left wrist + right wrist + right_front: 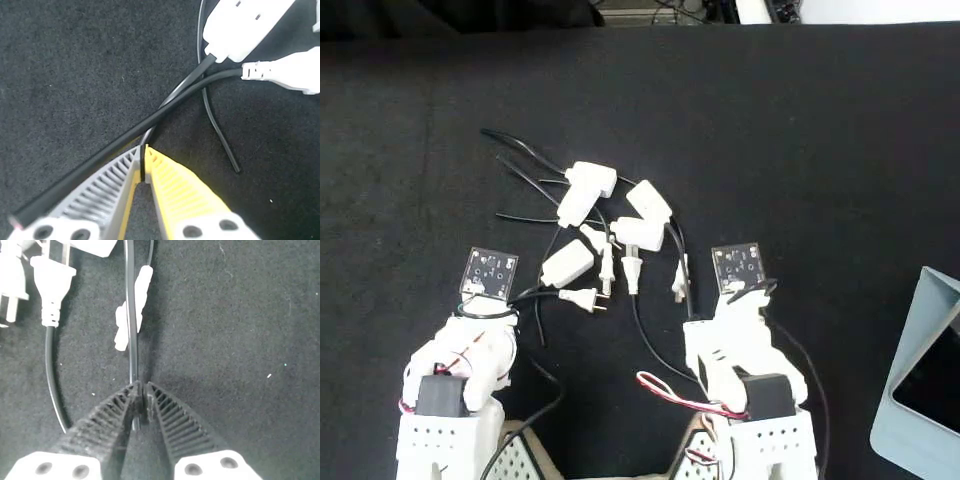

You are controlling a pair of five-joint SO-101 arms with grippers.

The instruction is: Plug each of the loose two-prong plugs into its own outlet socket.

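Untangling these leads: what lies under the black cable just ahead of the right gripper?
A white plug lies under the black cable, flat on the black mat. The cable hides a strip down its length.

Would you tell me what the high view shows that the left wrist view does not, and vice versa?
High view adds: the left arm, the right arm, two square boards, a grey box. Left wrist view adds: the left gripper, its grey and yellow fingers shut on a thin cable. Shared: a socket, a plug, the black table.
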